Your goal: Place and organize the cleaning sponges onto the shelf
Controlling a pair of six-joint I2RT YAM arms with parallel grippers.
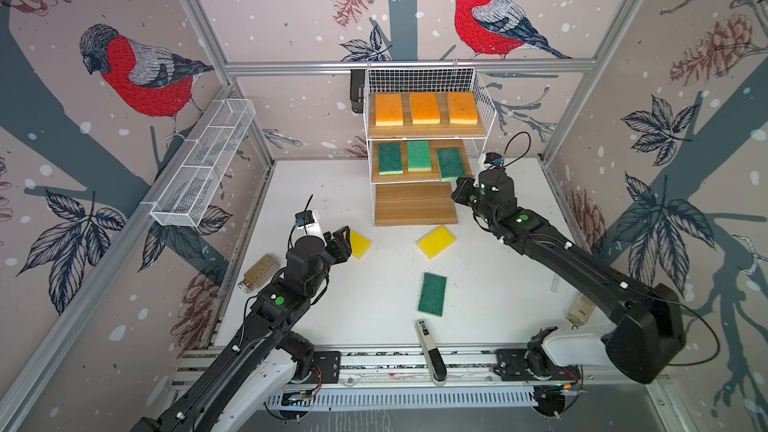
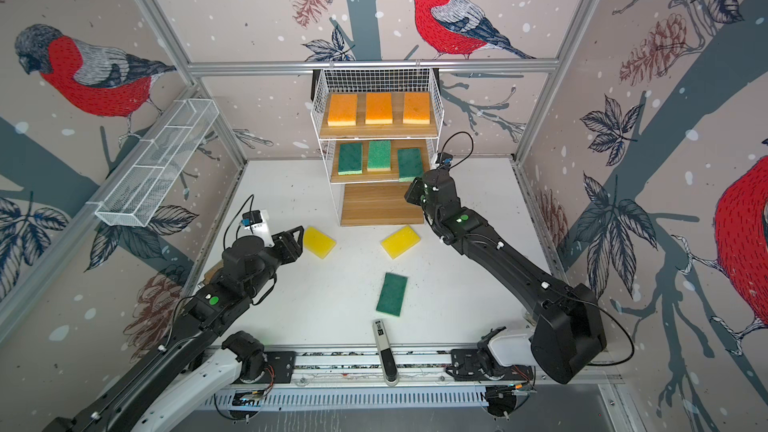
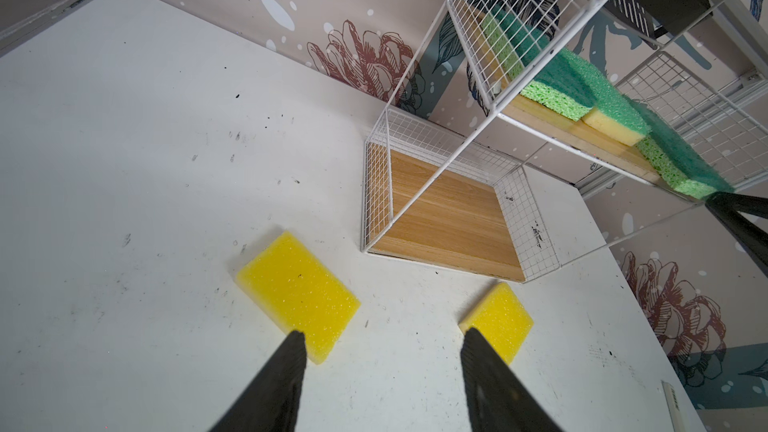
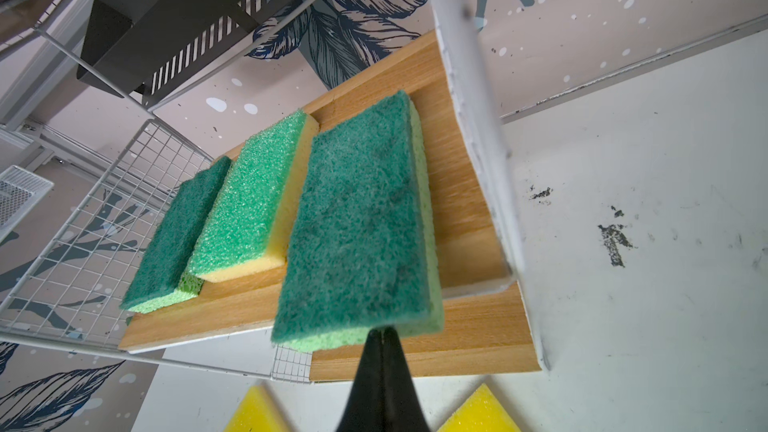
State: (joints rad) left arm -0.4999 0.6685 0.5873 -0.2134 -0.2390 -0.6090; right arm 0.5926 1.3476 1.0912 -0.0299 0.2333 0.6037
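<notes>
Your right gripper, closed on nothing, touches a green sponge at the shelf's front edge. Your left gripper is half-spread, empty.

White wire-grid shelf with matt wood-grain boards; green sponge, coarse fibrous top over porous foam base.

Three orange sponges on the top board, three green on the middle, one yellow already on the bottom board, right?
Wrong on the yellow: the bottom light-wood board holds nothing. The two yellow rectangular sponges lie on the white table, as both top views show. The rest stands.
</notes>
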